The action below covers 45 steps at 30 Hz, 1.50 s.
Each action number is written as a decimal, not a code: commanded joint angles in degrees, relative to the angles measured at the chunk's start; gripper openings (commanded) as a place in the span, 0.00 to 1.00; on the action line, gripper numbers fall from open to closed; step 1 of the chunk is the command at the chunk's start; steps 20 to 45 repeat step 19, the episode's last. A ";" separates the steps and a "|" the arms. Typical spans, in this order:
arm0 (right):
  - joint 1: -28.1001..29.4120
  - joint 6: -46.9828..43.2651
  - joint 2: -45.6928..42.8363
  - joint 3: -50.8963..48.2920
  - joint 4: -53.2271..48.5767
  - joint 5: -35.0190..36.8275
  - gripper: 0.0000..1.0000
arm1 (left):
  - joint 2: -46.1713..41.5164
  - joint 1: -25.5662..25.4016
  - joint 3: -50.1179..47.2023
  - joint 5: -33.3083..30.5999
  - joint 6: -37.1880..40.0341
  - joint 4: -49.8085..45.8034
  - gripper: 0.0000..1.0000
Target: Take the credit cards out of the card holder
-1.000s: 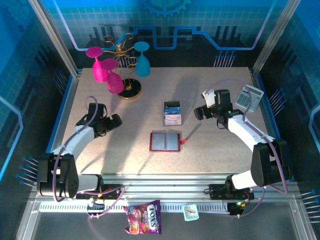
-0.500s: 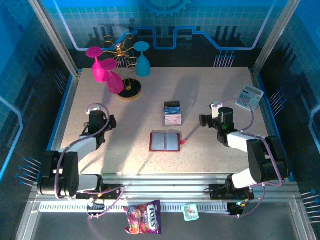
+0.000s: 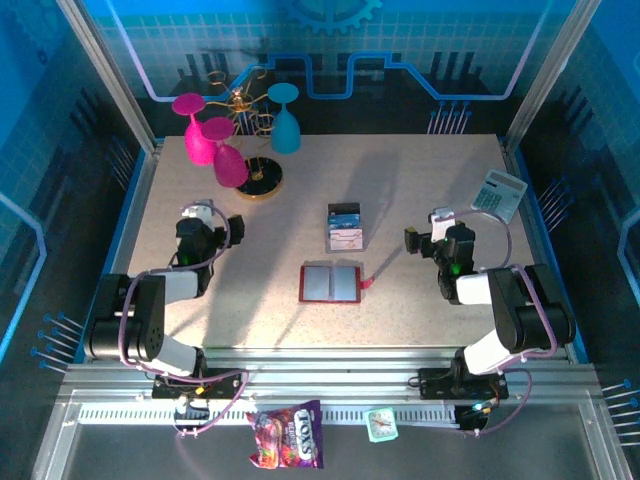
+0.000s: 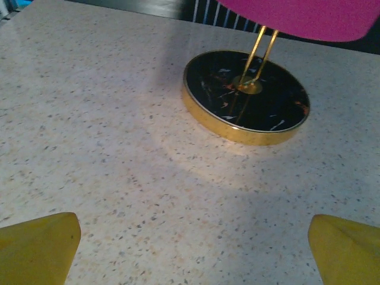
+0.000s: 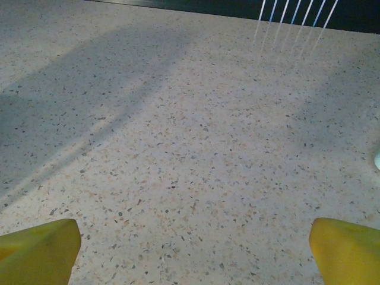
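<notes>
1. Left fingers (image 4: 35, 246) are spread wide and empty; a gold-rimmed base (image 4: 246, 98) sits just ahead of them.
2. Right fingers (image 5: 35, 249) are spread wide, empty, over bare surface (image 5: 190, 148).
3. The holder (image 3: 330, 284) lies open between both, well apart from each; the cards (image 3: 344, 227) sit just beyond it.

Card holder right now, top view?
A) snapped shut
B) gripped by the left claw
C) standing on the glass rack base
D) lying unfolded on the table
D: the card holder lies spread open and flat on the table, its grey inner pockets facing up, with nothing gripping it.
</notes>
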 commanded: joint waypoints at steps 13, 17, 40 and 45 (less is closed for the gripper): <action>-0.07 -0.33 0.11 1.35 2.46 -1.30 1.00 | 3.57 -3.73 -2.43 -4.71 4.59 9.43 0.99; -0.42 -0.15 0.30 1.53 2.16 -1.72 1.00 | 3.56 -3.71 -2.46 -4.75 4.65 9.42 0.99; -0.84 0.25 0.21 1.50 2.26 -2.50 1.00 | 3.61 -3.71 -2.56 -4.75 4.65 9.39 0.99; -0.84 0.25 0.21 1.50 2.26 -2.50 1.00 | 3.61 -3.71 -2.56 -4.75 4.65 9.39 0.99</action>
